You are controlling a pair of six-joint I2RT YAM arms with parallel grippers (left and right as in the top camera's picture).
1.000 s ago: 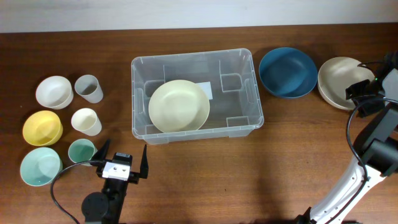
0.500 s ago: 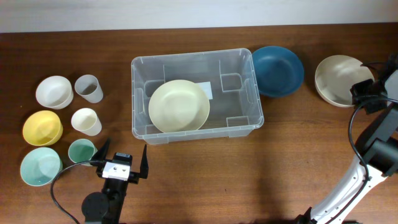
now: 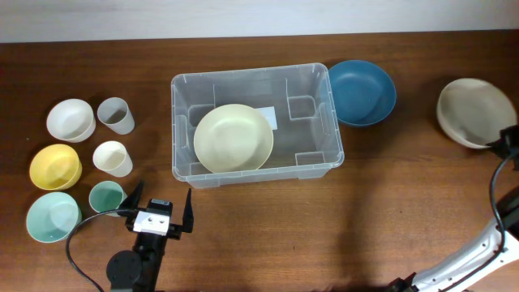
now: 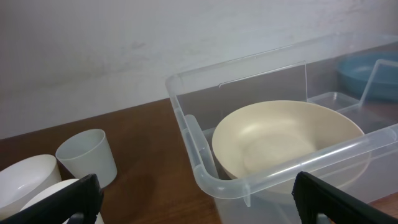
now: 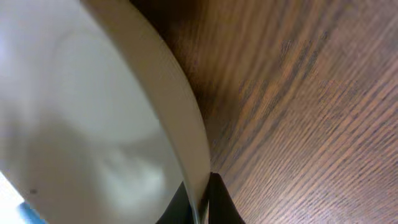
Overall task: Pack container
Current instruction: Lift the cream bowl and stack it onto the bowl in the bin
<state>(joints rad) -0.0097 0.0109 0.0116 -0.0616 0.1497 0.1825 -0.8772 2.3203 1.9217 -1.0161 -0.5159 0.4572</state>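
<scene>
The container [image 3: 318,77], a large clear bin, stands mid-table with a pale yellow bowl [image 3: 233,138] inside. A dark blue bowl [image 3: 362,92] rests against its right wall. At the far right my right gripper [image 3: 504,143] is shut on the near rim of a beige bowl [image 3: 476,112]. The right wrist view shows that rim [image 5: 186,137] pinched between the two black fingers [image 5: 219,202] above the wood. My left gripper [image 3: 160,212] stands open near the front edge, left of the container's near-left corner [image 4: 202,171], with nothing between its fingers [image 4: 62,200].
Left of the container sit a white bowl [image 3: 70,120], a grey cup [image 3: 116,115], a yellow bowl [image 3: 55,166], a cream cup [image 3: 112,158], a green cup [image 3: 105,195] and a mint bowl [image 3: 53,216]. The green cup is close to my left fingers.
The right gripper has shut on the beige bowl's rim and carried it to the right. The blue bowl has slid left against the container. The left arm has not moved.
</scene>
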